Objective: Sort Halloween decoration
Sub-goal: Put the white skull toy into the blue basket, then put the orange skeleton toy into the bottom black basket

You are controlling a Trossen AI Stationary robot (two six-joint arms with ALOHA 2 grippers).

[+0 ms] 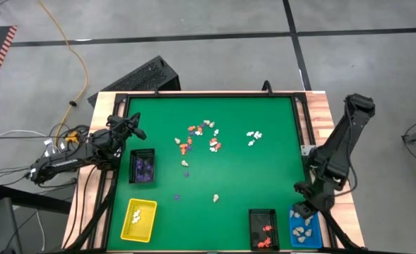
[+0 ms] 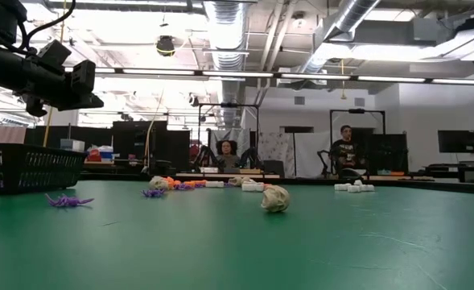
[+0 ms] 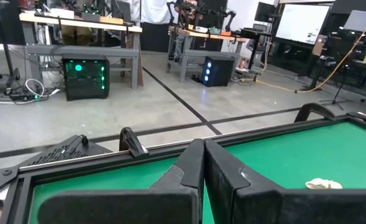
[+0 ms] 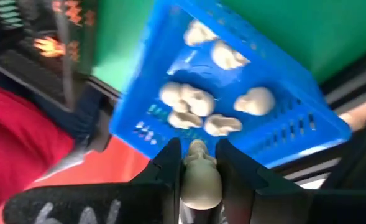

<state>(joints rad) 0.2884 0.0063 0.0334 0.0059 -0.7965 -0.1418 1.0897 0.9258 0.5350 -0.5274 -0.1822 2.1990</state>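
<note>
Drop-off step. A cream-beige figurine (image 4: 198, 177) is clamped in the right gripper (image 4: 198, 163), held above the blue tray (image 4: 294, 130). Release into that tray is called for next. Left gripper (image 3: 203, 180) is clenched, empty, parked near the purple-filled black tray (image 1: 142, 167). Unsorted figurines (image 1: 197, 139) are left mid-table.

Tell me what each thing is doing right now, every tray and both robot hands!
Right end effector: over the blue tray, shut on a cream figurine.
Left end effector: shut, empty, above the table's left edge.
Blue tray: holds several cream figurines.
Yellow tray: holds white figurines.
Black tray near the blue one: holds orange-red figurines.
Black tray at left: holds purple figurines.
Loose figurines: scattered, unsorted.
</note>
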